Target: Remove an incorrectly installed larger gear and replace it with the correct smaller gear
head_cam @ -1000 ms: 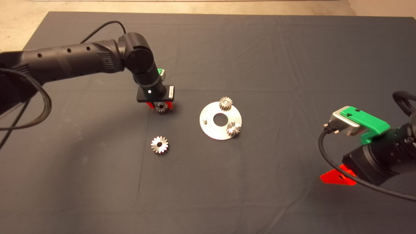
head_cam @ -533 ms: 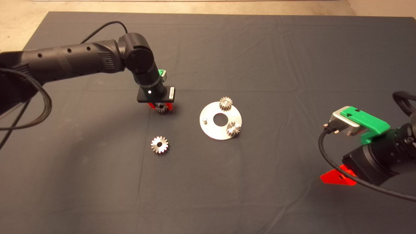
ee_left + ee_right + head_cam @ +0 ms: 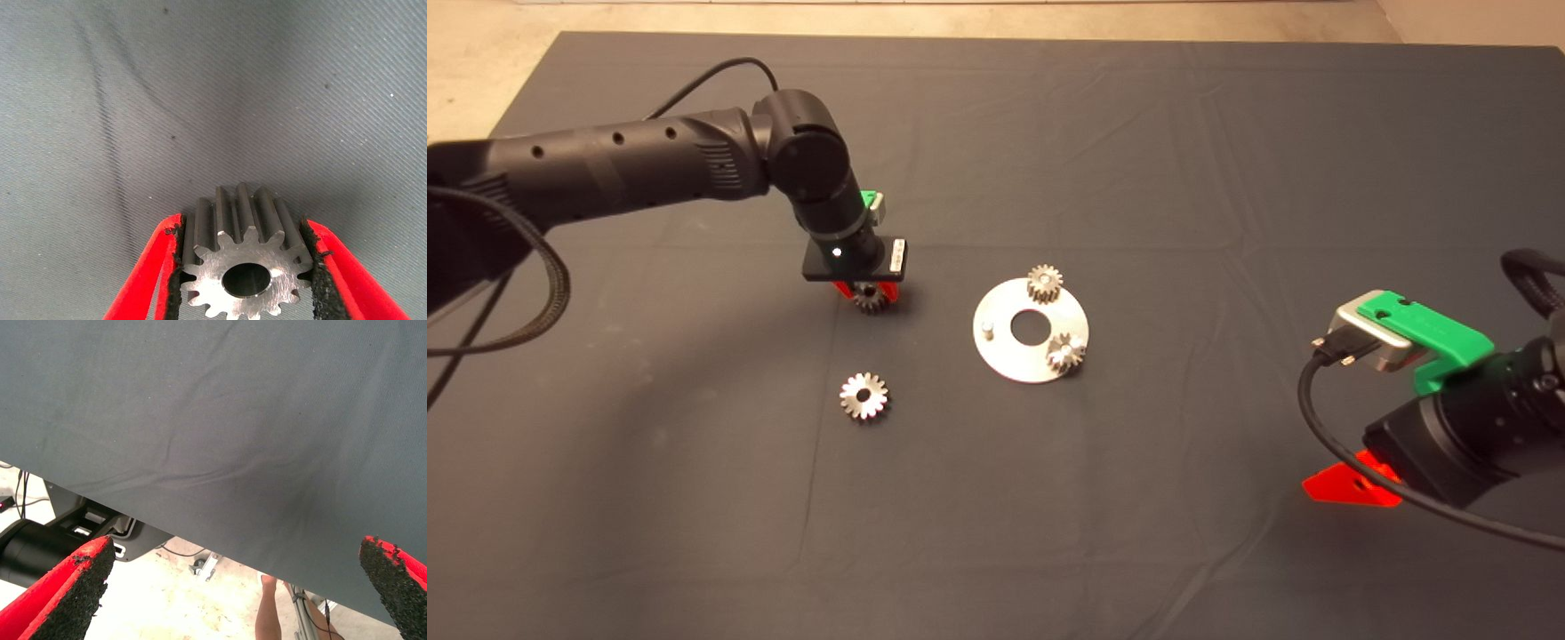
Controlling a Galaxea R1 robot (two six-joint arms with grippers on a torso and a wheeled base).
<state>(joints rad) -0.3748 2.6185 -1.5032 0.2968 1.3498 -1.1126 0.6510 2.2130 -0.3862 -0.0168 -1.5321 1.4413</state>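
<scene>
Four gears are out on the dark mat point(image 3: 1138, 133) that covers the bench, and the action is over on the left side. The left hand point(image 3: 866, 295) is down at mat level, left of the round silver plate point(image 3: 1018, 360), and its two red fingers point(image 3: 150, 280) are pinching the smaller gear point(image 3: 243, 270) by the teeth, one black pad on each side. From the wrist camera the gear's flat face and centre hole look straight back at us, long teeth running away toward the cloth; whether it sits on the mat or is just clear of it is hard to call from either view. From above, only the lower half of that gear point(image 3: 869, 300) peeks out under the wrist. The larger gear point(image 3: 863, 396) lies flat and alone on the mat, nearer the front edge than the left hand and well apart from the plate. On the plate, one small gear point(image 3: 1044, 283) sits at the far rim, another point(image 3: 1065, 352) at the right front rim, and a bare pin point(image 3: 987, 328) stands on the left side, beside the big centre hole. The right hand point(image 3: 1347, 487) waits at the lower right edge of the bench, fingers point(image 3: 63, 603) spread wide with nothing between them; its camera sees the mat edge, floor beyond, and a person's leg point(image 3: 268, 613).
</scene>
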